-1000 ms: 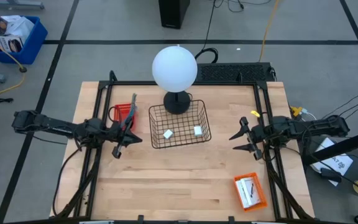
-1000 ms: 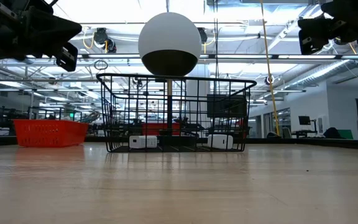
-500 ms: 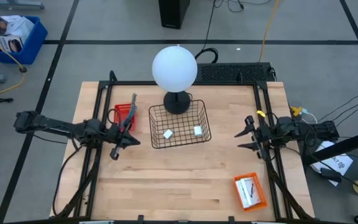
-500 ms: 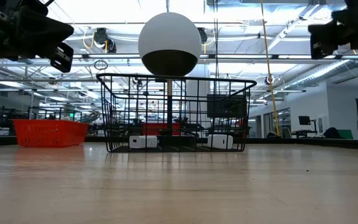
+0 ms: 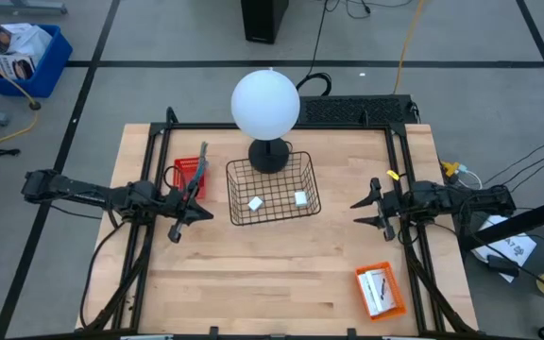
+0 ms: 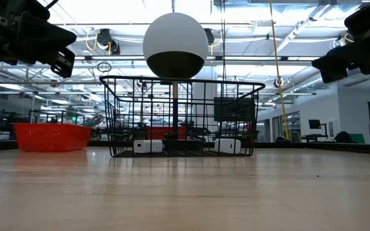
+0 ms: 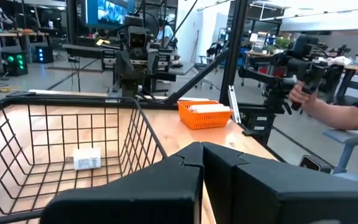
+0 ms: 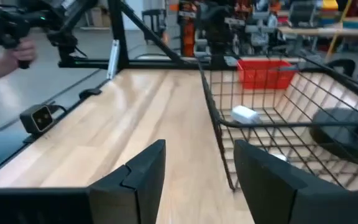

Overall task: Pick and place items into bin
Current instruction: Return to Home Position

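- The left gripper (image 5: 196, 210) hangs above the worktop (image 5: 253, 274) on its left side, just left of the wire basket (image 5: 272, 189); in the left wrist view its two dark fingers are pressed together; nothing is held between them.
- The right gripper (image 5: 362, 212) hangs above the worktop near its right edge, well apart from the basket; in the right wrist view its fingers stand apart with only bare wood showing between them.
- In the low view both arms sit high above the wood, one at each upper corner of that view; neither touches the worktop.
- The wire basket stands near the middle of the worktop, towards the far edge; a white block (image 5: 255, 203) lies on its floor towards its near left corner; a second white block (image 5: 300, 198) lies towards its right side; the two are apart.
- The globe lamp (image 5: 265, 104) stands on a dark base at the basket's far side, close to the far edge.
- The orange bin (image 5: 361, 291) sits by the near right corner of the worktop; white cards (image 5: 378, 288) lie inside it.
- The red bin (image 5: 183, 172) sits between the left edge and the basket, just beside the left gripper; a slender greyish item (image 5: 201, 156) sticks out over its far rim; what else it holds cannot be told.
- Beyond the table a person's hand (image 7: 298, 93) grips a dark handle.
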Robot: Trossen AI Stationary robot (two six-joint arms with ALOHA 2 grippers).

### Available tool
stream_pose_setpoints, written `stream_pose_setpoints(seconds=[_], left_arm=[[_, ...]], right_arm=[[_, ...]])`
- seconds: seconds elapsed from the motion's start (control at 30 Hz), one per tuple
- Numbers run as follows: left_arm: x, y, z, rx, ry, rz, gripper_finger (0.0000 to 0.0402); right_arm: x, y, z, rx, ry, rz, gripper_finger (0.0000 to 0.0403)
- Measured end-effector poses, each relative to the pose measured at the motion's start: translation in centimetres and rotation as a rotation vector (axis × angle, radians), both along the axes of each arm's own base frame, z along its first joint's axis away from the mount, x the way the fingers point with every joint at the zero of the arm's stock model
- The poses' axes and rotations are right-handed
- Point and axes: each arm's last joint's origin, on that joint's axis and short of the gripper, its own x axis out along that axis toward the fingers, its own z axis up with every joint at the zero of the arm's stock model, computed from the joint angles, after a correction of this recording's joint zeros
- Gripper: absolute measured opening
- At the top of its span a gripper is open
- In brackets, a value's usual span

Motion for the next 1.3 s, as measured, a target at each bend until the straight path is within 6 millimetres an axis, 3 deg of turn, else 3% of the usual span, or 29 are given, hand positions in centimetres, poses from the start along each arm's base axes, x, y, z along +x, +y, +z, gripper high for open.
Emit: stream_pose_setpoints(seconds=[0.23, 0.53, 0.93, 1.3], left_arm=[[0.1, 0.0, -0.1, 0.001, 0.011, 0.010, 0.0008], [0.1, 0.1, -0.1, 0.000, 0.012, 0.032, 0.0008], [0.1, 0.1, -0.1, -0.003, 0.012, 0.032, 0.0008], [0.1, 0.1, -0.1, -0.002, 0.011, 0.032, 0.0008]], right_arm=[[0.6, -0.3, -1.8, -0.008, -0.005, -0.126, 0.0184], [0.7, -0.4, -1.4, -0.006, -0.043, -0.149, 0.0181], [0.7, -0.4, 0.8, 0.031, -0.270, -0.152, 0.0182], [0.7, -0.4, 0.9, 0.033, -0.285, -0.151, 0.0183]])
